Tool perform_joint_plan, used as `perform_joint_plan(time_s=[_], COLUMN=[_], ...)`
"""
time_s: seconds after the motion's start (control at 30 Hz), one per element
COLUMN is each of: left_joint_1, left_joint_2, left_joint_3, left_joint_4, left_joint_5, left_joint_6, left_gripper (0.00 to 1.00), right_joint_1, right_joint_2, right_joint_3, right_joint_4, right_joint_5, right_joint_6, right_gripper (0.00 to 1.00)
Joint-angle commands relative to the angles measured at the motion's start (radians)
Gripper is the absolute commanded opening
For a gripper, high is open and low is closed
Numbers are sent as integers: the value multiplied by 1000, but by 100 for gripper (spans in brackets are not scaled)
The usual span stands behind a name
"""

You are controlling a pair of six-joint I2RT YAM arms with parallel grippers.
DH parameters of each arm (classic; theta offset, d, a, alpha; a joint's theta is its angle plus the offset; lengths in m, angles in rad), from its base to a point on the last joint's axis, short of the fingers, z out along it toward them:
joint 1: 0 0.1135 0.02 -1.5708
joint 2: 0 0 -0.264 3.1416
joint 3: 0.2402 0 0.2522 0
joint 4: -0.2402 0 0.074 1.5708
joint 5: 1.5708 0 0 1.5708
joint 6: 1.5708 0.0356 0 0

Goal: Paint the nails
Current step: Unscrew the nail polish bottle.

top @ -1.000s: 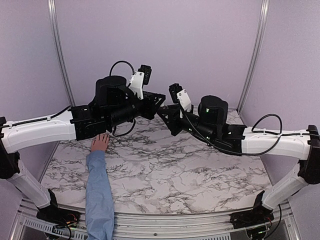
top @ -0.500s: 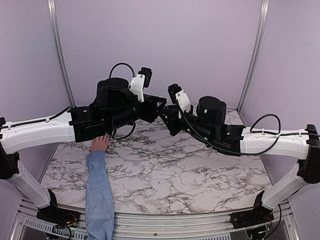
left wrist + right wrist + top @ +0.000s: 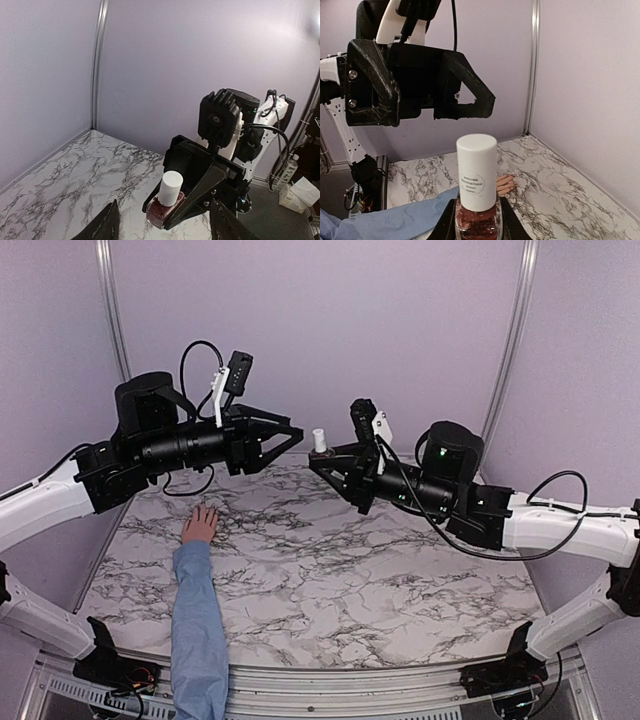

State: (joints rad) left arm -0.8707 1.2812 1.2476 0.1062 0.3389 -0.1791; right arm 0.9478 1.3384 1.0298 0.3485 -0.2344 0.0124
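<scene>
A light-skinned hand [image 3: 203, 523] in a light blue sleeve [image 3: 197, 620] lies flat on the marble table, fingers pointing away. Its fingertips [image 3: 512, 178] show in the right wrist view, but the nails are too small to make out. My right gripper [image 3: 322, 458] is shut on a small dark red nail polish bottle [image 3: 476, 217], held upright in the air with its white cap [image 3: 476, 170] on. My left gripper [image 3: 288, 438] hangs open just left of the bottle [image 3: 320, 443], apart from it. Its black fingers [image 3: 107, 225] frame the bottle [image 3: 167, 197].
The marble tabletop [image 3: 360, 570] is closed in by lilac walls at the back and both sides, with metal corner posts [image 3: 112, 330]. Both arms reach over the back half of the table, well above the hand. The sleeve runs to the near edge.
My left gripper has opened and drawn back to the left, away from the bottle's cap. The right gripper with the bottle shifted slightly up. The hand has not moved.
</scene>
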Motion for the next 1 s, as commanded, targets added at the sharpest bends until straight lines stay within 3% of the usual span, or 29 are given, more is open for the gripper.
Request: perform_joint_plan(time_s=[0.0,0.3,0.77,0.97], left_joint_1=[14,10,-10,-15], left_joint_2=[-44,29,100,109], left_joint_3=[-28,14,72,74], left_joint_4=[32,80,89,89], left_joint_5=[267,451,541,547], left_joint_6=[62,16,30,25], left_gripper=[62,53,41,31], right_joint_1=[-18,-24,-42,-44], right_joint_2=[-40,-20,29,36], right_joint_3=[2,16,18,11], right_joint_4=[52,41,111,156], right_joint_5=[-278,-492,-591,-595], right_joint_6=[17,56,153,187], right_gripper=[0,0,0,0])
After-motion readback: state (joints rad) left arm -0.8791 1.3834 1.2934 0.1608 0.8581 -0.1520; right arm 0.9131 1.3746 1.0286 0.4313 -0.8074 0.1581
